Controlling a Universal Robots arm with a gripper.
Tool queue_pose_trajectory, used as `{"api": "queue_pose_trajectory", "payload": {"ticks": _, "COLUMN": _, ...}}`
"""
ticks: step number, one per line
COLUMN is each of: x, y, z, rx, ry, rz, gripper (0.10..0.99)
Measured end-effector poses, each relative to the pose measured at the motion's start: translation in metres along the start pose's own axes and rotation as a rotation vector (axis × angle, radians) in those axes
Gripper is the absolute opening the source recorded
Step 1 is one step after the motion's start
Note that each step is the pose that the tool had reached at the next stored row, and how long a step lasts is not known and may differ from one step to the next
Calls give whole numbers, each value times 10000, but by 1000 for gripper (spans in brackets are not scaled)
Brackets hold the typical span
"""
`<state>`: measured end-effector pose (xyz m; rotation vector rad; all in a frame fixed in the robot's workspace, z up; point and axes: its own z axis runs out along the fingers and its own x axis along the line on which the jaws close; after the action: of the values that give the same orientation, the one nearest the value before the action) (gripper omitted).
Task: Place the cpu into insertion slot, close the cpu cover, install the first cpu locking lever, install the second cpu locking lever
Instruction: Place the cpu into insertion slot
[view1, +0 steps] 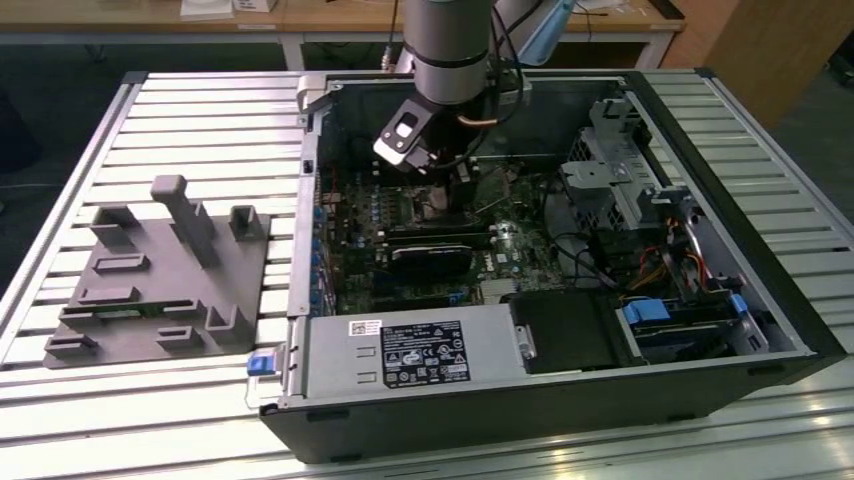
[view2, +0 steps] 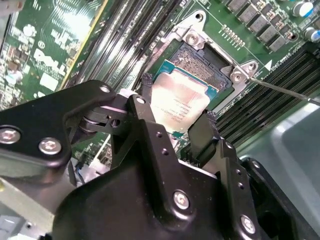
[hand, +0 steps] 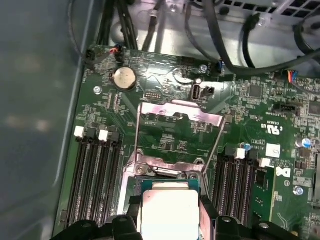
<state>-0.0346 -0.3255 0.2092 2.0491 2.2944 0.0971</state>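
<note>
The fingers (view2: 146, 84) of the gripper (view2: 178, 104) are clamped on the cpu (view2: 184, 97), one black tip against each of two opposite edges, so in the second wrist view the pale chip is held between them. It sits tilted just over the insertion slot (view2: 201, 61). The near part of the slot is covered by the chip, while its dark centre and silver rim lie bare beyond it. A thin metal lever (view2: 285, 92) runs out from the slot's corner across the long memory slots (view2: 280, 75). In the first wrist view the cpu (hand: 170, 212) again sits between the two fingers (hand: 133, 209), directly in front of the insertion slot (hand: 161, 173). The cpu cover (hand: 180, 113) is swung back off the slot, and the green motherboard (hand: 165, 85) shows through its square window. Memory slots (hand: 95, 175) flank the slot on both sides, and a coin battery (hand: 124, 77) lies further off. In the exterior view the arm (view1: 447, 50) reaches down into the open computer case (view1: 787, 330). The gripper (view1: 441, 172) hangs low over the board just above a black card (view1: 430, 250). A grey fixture (view1: 147, 270) rests on the slatted table (view1: 200, 100) at the exterior view's left.
</note>
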Motion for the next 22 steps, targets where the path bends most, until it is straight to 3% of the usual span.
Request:
{"api": "queue_pose_trajectory", "payload": {"ticks": 5, "x": 2, "y": -11, "z": 19, "rx": 4, "ry": -66, "rz": 741, "gripper": 537}}
{"api": "queue_pose_trajectory", "payload": {"ticks": 13, "x": 65, "y": -41, "z": 56, "rx": 5, "ry": -85, "rz": 966, "gripper": 537}}
{"api": "queue_pose_trajectory", "payload": {"ticks": 22, "x": 76, "y": -66, "z": 103, "rx": 7, "ry": -131, "rz": 1450, "gripper": 537}}
